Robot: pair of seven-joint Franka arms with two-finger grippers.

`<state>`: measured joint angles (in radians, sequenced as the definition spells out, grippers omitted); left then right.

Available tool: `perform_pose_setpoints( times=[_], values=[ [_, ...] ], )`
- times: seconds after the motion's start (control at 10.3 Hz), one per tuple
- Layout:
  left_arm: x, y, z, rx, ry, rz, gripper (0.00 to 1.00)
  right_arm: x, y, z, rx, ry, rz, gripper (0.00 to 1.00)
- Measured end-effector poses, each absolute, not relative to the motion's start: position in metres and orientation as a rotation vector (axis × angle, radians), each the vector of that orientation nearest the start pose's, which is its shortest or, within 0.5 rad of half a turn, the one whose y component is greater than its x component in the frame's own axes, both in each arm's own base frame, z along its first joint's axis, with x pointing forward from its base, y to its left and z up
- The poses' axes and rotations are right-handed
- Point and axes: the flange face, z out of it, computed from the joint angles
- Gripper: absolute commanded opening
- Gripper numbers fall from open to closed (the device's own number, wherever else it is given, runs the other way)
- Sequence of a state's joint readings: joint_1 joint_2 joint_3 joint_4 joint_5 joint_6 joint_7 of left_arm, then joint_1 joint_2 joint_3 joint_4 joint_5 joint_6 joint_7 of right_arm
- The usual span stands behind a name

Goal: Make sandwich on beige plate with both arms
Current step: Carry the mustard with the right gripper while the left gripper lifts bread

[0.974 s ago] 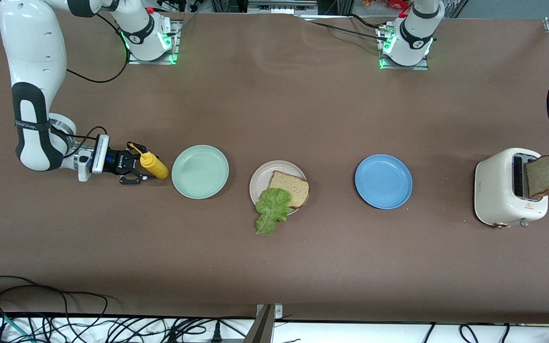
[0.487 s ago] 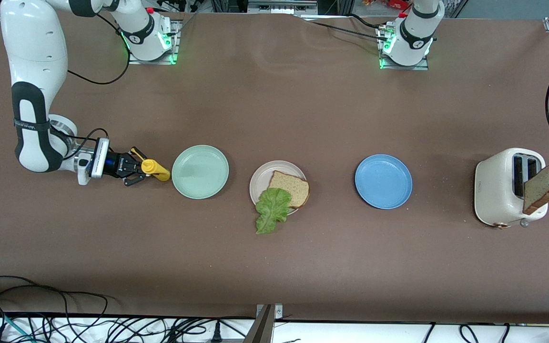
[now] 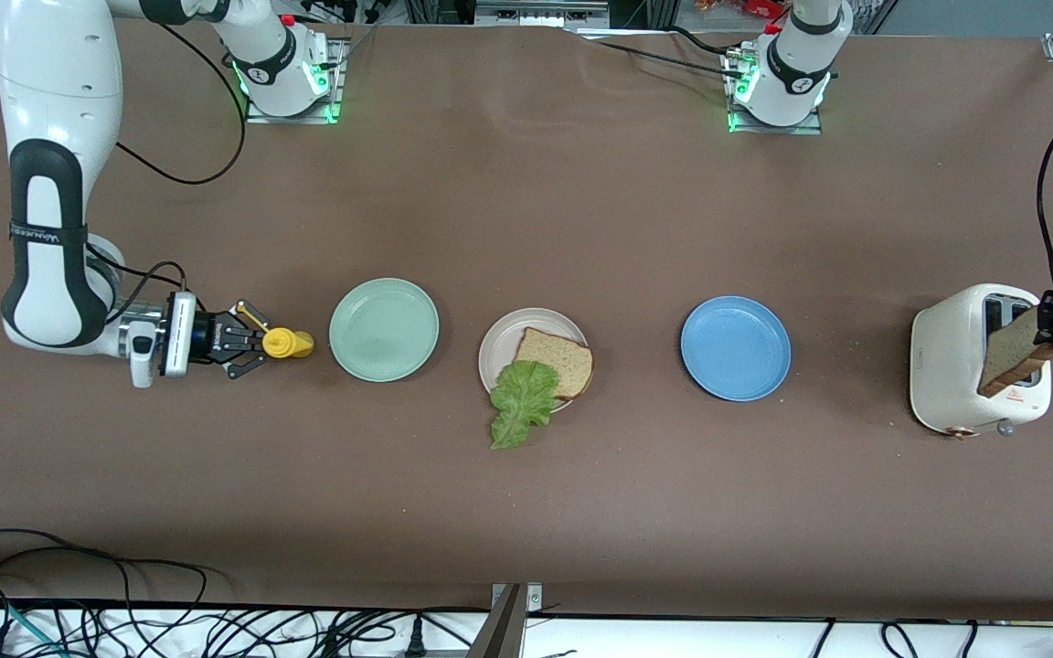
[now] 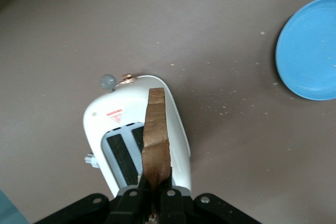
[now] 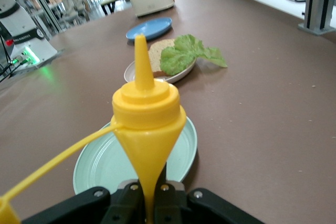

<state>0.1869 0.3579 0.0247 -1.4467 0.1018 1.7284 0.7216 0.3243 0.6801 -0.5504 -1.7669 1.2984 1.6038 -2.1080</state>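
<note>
Left gripper (image 3: 1043, 322) clamps second bread slice (image 3: 1013, 355) over toaster (image 3: 956, 366); beige plate (image 3: 499, 343) lies at its 9 o'clock. Right gripper (image 3: 257, 342) grips mustard bottle (image 3: 284, 343).

Mint-green plate (image 3: 384, 329), blue plate (image 3: 735, 347), white toaster (image 3: 961, 370) — yellow squeeze bottle (image 3: 287, 344)
</note>
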Motion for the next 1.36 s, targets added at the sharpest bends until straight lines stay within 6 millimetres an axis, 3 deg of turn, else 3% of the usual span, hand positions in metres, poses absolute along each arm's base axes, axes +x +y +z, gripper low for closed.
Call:
perform_pose_setpoints(
  times=[0.19,0.39,0.58,0.78,1.07,1.36],
  values=[
    [0.644,0.136,0.482,-3.005,0.817,0.187,0.00,0.640,0.002,0.254,-1.860,-1.410,-0.490,0.00],
    [0.643,0.134,0.480,-3.016,0.820,0.200,0.00,0.653,0.031,0.292,-1.968,-1.500,-0.327,0.00],
    [0.642,0.126,0.479,-3.018,0.836,0.225,0.00,0.661,0.049,0.318,-2.044,-1.597,-0.193,0.00],
    [0.643,0.117,0.479,-3.016,0.850,0.237,0.00,0.667,0.083,0.342,-2.112,-1.715,-0.034,0.00],
    [0.642,0.114,0.478,-3.018,0.855,0.254,0.00,0.659,0.152,0.352,-2.180,-1.869,0.146,0.00],
    [0.641,0.112,0.477,-3.038,0.855,0.252,0.00,0.649,0.196,0.358,-2.242,-2.058,0.322,0.00]
  ],
)
